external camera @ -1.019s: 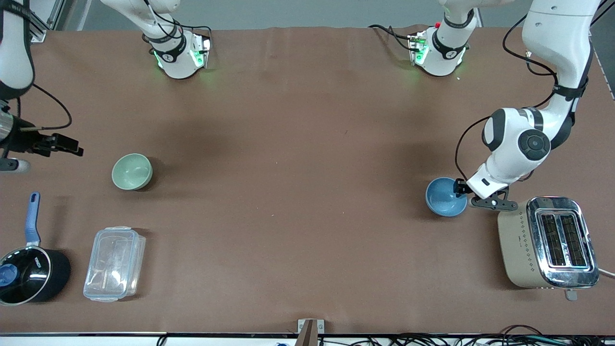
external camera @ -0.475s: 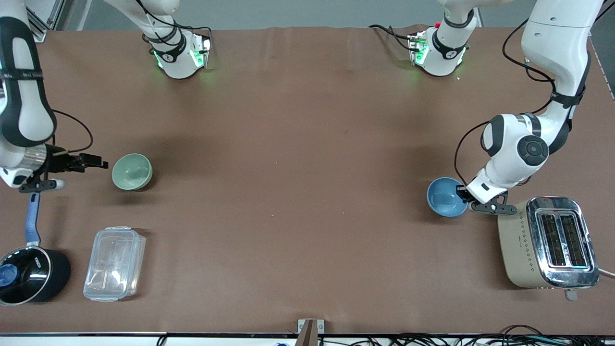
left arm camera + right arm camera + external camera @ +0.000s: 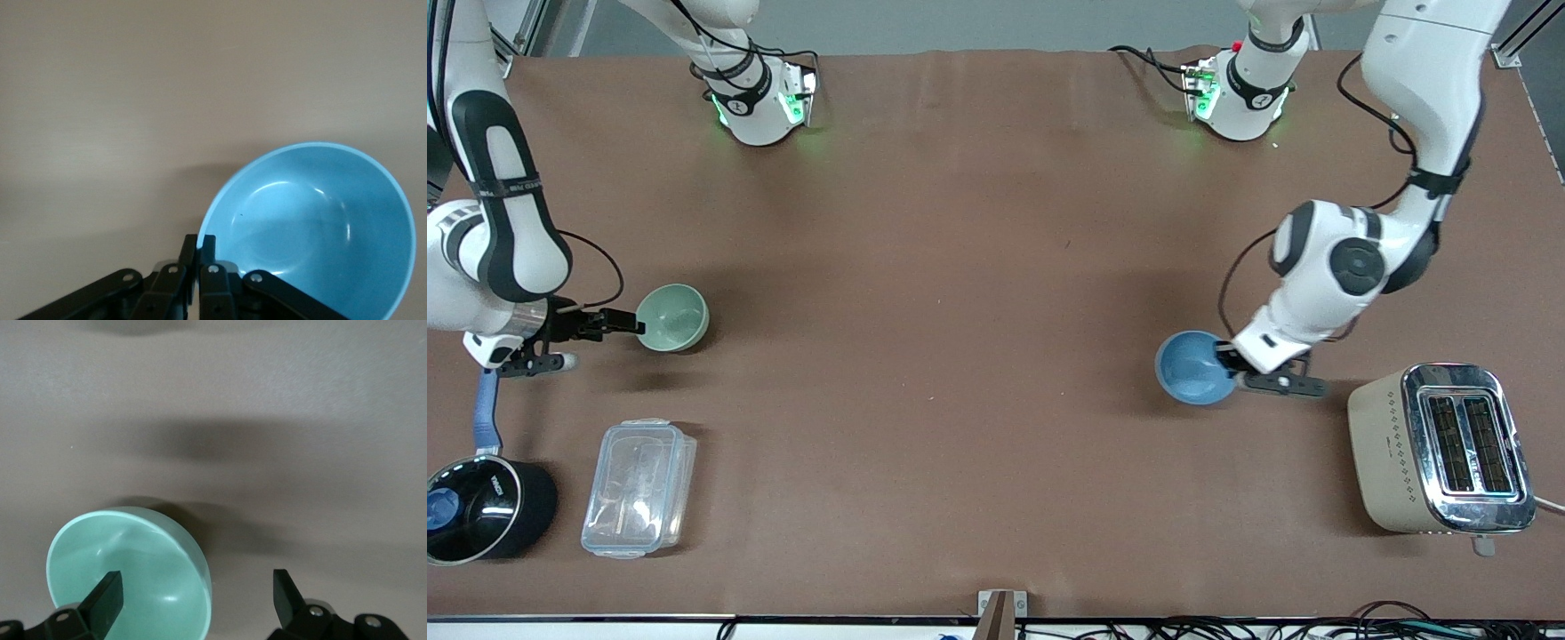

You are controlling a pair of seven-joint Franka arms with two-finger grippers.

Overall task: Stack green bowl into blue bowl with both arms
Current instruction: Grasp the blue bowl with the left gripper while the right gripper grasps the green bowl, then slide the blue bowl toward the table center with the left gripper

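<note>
Brown matting covers the table (image 3: 978, 267), where two white Franka arms work at either end. Nearest the front camera at the left arm's end stands a beige-and-chrome toaster (image 3: 1440, 449); at the right arm's end sit a clear lidded container (image 3: 639, 487) and a black saucepan (image 3: 482, 507) with a blue handle, white lettering on its rim too small to read. The left gripper (image 3: 1234, 363), fingers pinched shut on the rim of the blue bowl (image 3: 1193, 367), holds that bowl near the toaster, toward the table's middle; whether the bowl is lifted or resting cannot be told. The right gripper (image 3: 627, 324) is at the green bowl (image 3: 672, 316), fingers spread wide, one inside the bowl and one outside its wall, not yet closed. By these views the task is in its early half: one bowl is secured, the other is about to be grasped, and the bowls remain well apart, with the carrying together and the nesting left to do.
</note>
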